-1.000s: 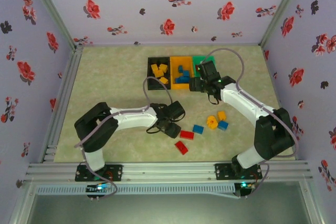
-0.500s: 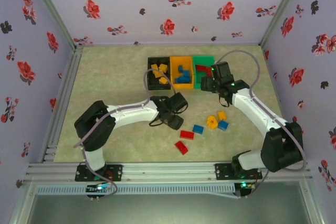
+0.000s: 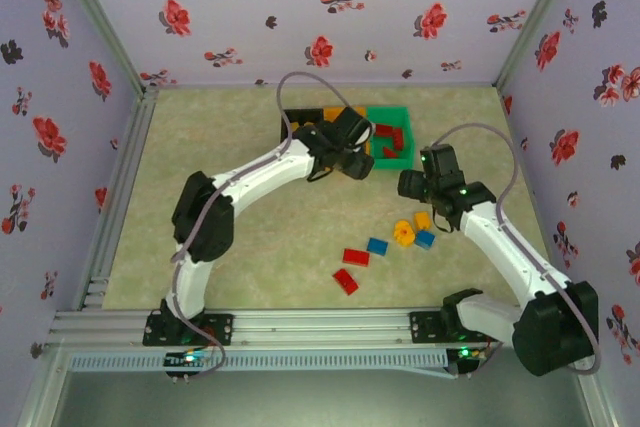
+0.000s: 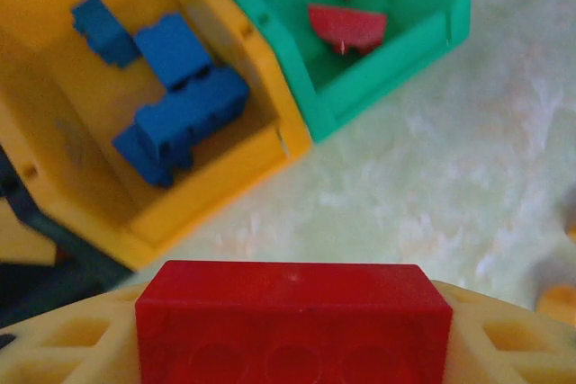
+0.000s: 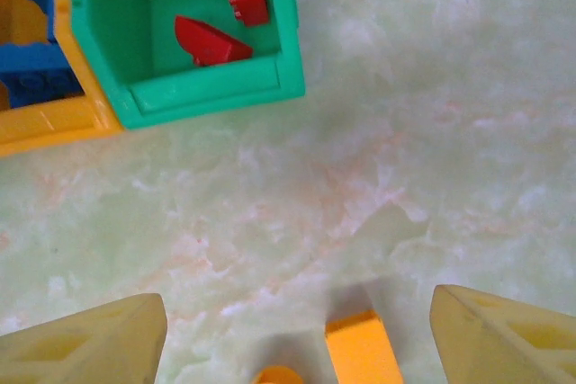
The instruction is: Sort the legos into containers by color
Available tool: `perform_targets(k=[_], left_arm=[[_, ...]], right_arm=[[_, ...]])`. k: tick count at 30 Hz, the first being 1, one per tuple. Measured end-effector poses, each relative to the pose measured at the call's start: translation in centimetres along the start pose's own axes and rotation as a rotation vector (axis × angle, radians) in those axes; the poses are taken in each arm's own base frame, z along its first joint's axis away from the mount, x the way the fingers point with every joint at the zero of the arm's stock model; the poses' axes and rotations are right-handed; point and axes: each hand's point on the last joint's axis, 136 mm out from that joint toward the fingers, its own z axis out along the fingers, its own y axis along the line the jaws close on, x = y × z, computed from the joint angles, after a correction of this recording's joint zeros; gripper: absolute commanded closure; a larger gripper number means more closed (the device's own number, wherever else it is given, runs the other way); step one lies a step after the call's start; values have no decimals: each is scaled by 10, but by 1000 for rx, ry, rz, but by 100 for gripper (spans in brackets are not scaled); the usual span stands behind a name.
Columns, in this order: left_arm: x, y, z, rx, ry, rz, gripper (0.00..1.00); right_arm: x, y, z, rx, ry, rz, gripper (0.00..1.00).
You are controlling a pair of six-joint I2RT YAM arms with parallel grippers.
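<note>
The green bin (image 5: pixel 207 92) holds a few red bricks (image 5: pixel 211 42). The orange bin (image 4: pixel 216 177), touching the green bin's left side, holds blue bricks (image 4: pixel 180 114). The black bin (image 3: pixel 295 117), one place further left of the green bin, lies mostly under the left arm, and I cannot make out what is in it. The left gripper (image 3: pixel 356 157) hovers at the green bin's near-left corner, clamped on a red brick (image 4: pixel 292 312). The right gripper (image 5: pixel 297 343) hangs on the near side of the green bin, fingers wide apart and empty, above a yellow-orange brick (image 5: pixel 360 352).
</note>
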Motion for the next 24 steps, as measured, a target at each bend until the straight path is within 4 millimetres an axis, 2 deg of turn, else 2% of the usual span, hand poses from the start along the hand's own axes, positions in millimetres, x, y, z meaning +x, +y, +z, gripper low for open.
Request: perform_targets(k=[9,14,18,20,22,24], left_arm=[[-61,10,29,13,-91,7,55],[-78,4,38,38,-146,37,56],[-94,-2,54,69,-203,43,55],[-99,-4,62,82,-225,41,51],[-103,-6,70,97,-243,40,42],[-107,-8,77,113,-262,41,25]], right_arm=[[-4,-1,-21,-32,-49,30,23],[2,0,-19,-43,-31,44,24],[6,2,-18,-51,-20,49,24],[8,4,-18,-57,-16,53,24],[12,6,-18,-63,-11,53,24],[14,7,-19,-69,-8,53,24]])
